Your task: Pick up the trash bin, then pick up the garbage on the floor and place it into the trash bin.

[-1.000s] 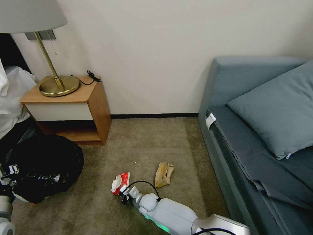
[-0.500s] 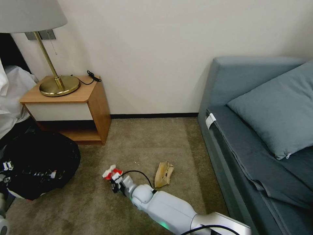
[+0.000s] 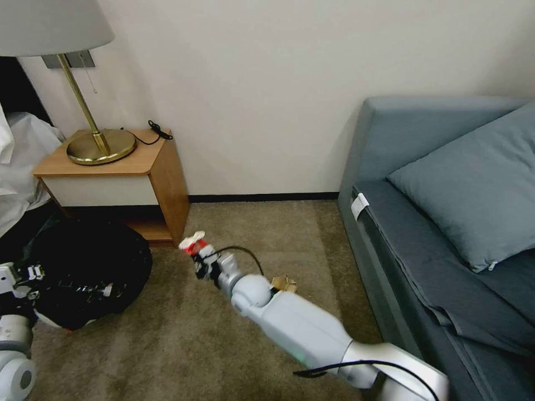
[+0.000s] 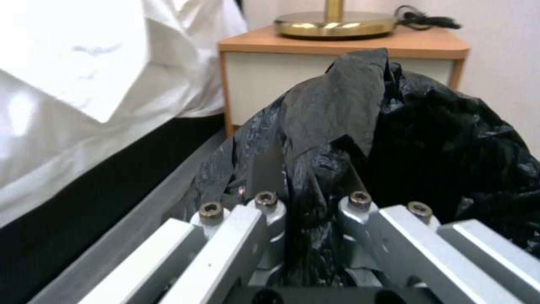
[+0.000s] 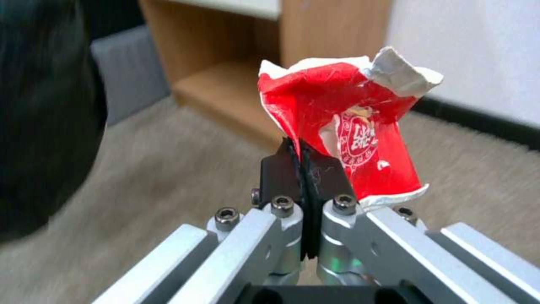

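Wooden nightstand [image 3: 139,184] (behind trash bin [image 3: 83,267]).

Glossy white, rounded right arm [image 3: 304,328] with a black cable looping at its wrist; silver-barred right gripper [image 5: 303,169] carrying dark hex screws and thin black pads [image 5: 278,175]; perhaps a green light underneath.

crinkled glossy black plastic bin bag [image 3: 83,267] | creased shiny red snack packet [image 5: 349,139] | matt wooden nightstand [image 3: 120,178] | polished brass lamp base [image 3: 100,147]
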Motion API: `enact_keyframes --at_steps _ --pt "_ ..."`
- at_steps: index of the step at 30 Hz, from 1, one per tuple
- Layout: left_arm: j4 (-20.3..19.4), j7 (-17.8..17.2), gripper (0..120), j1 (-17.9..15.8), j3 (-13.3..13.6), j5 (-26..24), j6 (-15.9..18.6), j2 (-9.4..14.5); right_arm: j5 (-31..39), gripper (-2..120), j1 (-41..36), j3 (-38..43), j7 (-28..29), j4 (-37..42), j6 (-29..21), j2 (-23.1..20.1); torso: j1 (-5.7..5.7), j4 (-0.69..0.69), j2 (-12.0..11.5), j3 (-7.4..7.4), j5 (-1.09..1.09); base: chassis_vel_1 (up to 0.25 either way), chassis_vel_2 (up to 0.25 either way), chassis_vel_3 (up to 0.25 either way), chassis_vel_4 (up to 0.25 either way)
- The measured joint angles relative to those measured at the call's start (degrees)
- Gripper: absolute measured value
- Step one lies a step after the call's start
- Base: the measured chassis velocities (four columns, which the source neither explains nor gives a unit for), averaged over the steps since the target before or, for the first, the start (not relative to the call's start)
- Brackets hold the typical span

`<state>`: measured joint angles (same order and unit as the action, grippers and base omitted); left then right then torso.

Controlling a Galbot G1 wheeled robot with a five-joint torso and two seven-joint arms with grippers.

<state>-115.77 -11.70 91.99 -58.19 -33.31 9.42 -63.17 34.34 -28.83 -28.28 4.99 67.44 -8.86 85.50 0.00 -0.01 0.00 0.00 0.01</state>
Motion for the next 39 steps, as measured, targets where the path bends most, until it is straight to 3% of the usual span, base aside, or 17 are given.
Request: enact_keyframes --at_steps 10,14,19,20,28,33,39 --pt "1.4 1.5 6 -1.73 2.3 0.01 -1.23 0.63 7.77 0 3.09 3.76 0.8 9.54 -2.38 -4.59 0.0 0.01 0.0 0.0 0.0 0.0 0.0 0.0 0.0" --pt "1.64 3.01 6 -2.17 3.45 0.16 -2.68 0.66 13.92 0 3.68 4.51 1.57 16.1 -4.24 -6.9 0.0 0.01 0.0 0.0 -0.01 0.0 0.0 0.0 0.0" --pt "1.6 4.14 6 -2.53 4.31 0.54 -3.71 0.59 23.11 0 3.64 6.08 2.76 25.34 -8.01 -8.64 0.0 0.0 0.0 0.0 0.0 0.0 0.0 0.0 0.0" --pt "1.56 4.18 6 -2.69 4.55 0.7 -3.77 0.55 28.05 0 3.49 6.68 3.54 29.32 -9.65 -9.08 0.0 0.01 0.0 -0.01 -0.01 0.0 0.0 0.0 0.0" --pt "0.81 4.27 6 -2.37 4.71 0.83 -3.88 0.38 44.63 0 2.61 7.19 6.65 40.68 -13.79 -9.56 0.0 0.01 0.0 -0.01 -0.01 0.0 0.0 0.0 0.0" --pt "0.02 4.3 6 -2.11 4.72 1.3 -3.91 0.13 46.51 0 2.13 4.27 7.47 43.94 -14.65 -8.8 0.0 0.01 0.0 -0.01 -0.01 0.0 0.0 0.0 0.0" --pt "-1.67 4.08 6 -1.48 4.76 1.77 -3.47 -0.29 44.19 0 1.53 1.05 7.33 41.66 -14.55 -6.84 0.0 0.01 0.0 -0.01 -0.01 0.0 0.0 0.0 0.0"
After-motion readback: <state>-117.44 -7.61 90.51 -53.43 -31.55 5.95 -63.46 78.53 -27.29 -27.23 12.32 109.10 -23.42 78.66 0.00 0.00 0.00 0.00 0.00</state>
